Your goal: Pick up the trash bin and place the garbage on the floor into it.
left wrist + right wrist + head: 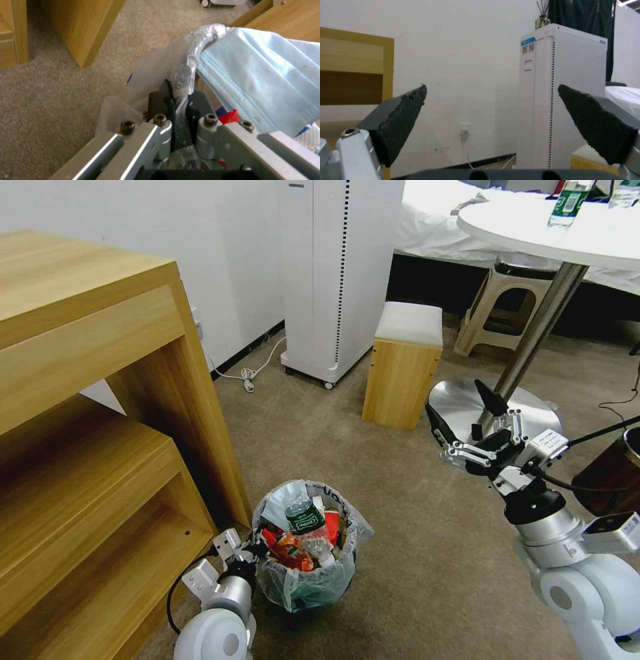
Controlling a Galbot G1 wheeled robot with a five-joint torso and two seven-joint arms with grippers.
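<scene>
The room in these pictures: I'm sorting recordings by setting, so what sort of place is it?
Probably a hotel room or bedroom: a bed with white sheets, a round white table with water bottles, beige carpet, and a lined trash bin held at its rim by the left tool.

- Tall white perforated air purifier [563,100]: blue label and QR-type code squares near its top edge; characters not legible.
- Crinkled clear plastic bin liner [333,497]: black lettering on the rim; not legible.
- Green bottle label [305,522]: print not legible.
</scene>
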